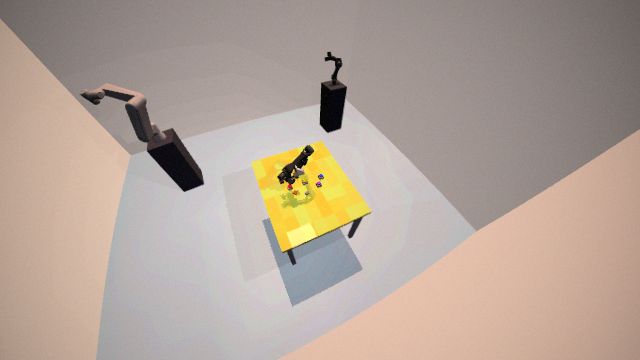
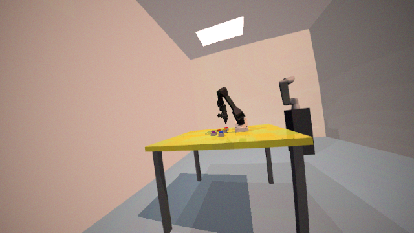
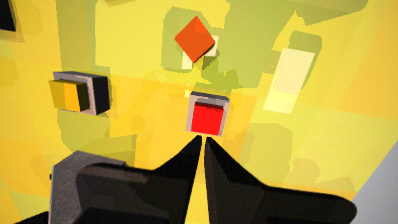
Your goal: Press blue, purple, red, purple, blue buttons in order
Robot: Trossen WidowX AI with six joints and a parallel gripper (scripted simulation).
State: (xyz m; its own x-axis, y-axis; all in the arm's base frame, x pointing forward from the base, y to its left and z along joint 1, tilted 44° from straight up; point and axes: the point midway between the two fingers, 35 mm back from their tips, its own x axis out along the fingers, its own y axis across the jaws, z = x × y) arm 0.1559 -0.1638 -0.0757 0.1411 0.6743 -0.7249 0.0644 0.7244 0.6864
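The arm (image 1: 296, 164) (image 2: 231, 103) is bent high at its elbow, with the end effector (image 1: 286, 181) (image 2: 226, 122) (image 3: 203, 140) pointed down above the red button (image 1: 290, 187) (image 2: 226, 128) (image 3: 207, 119), its fingers pressed nearly together on nothing. An orange block (image 3: 195, 39) beyond the red button is shown plainly in the wrist view, whereas the blue button (image 1: 321, 176) (image 2: 221, 133) and purple button (image 1: 319, 184) (image 2: 213, 132) are seen only from the top and exterior. In the exterior view, the red button is seen just below the fingertips, on the yellow surface (image 1: 327, 215) (image 2: 259, 140) (image 3: 125, 90).

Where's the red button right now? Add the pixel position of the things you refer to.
In the wrist view, the red button (image 1: 290, 187) (image 2: 226, 128) (image 3: 207, 119) is just beyond the gripper's fingertips, between the orange block (image 3: 195, 39) and the gripper, right of the yellow button (image 3: 75, 95).
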